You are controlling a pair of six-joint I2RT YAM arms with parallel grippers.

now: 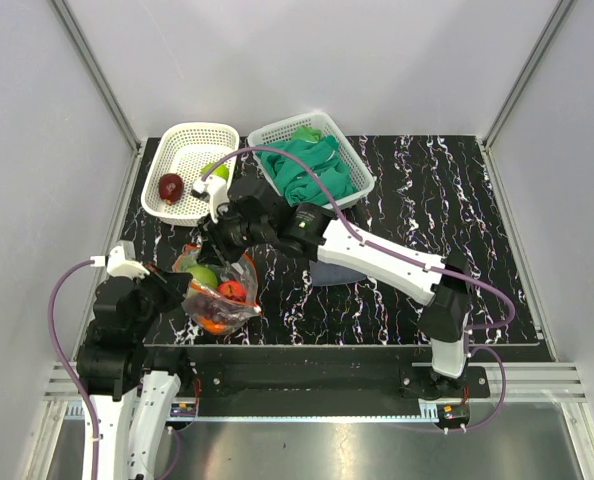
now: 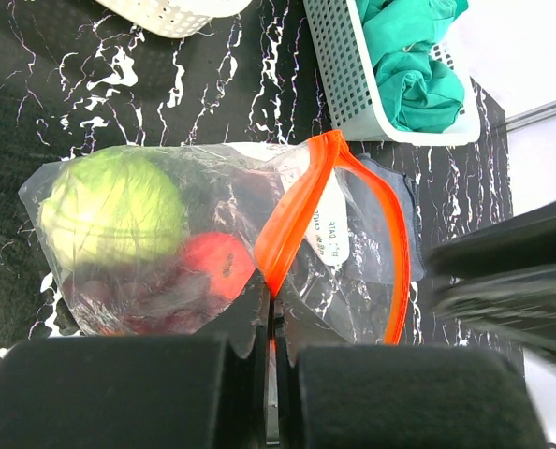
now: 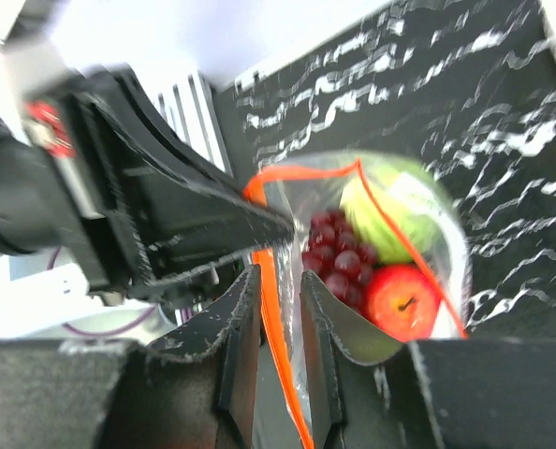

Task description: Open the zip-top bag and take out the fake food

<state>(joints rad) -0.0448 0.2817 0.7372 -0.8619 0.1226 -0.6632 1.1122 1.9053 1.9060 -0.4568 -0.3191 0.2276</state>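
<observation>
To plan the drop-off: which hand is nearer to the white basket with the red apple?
Right. The right hand is at the bag's far side, just short of the basket with the apple; the left hand grips the bag from the near left, farther from it.

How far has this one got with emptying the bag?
Done: the zip-top bag gapes open at the mouth, and a dark red apple and a green fruit lie in the white basket.
In hand: the left tool pinches the orange zip strip; the right tool straddles the strip, grip unclear.
Left: cabbage, grapes and a red fruit sit inside the bag.
</observation>
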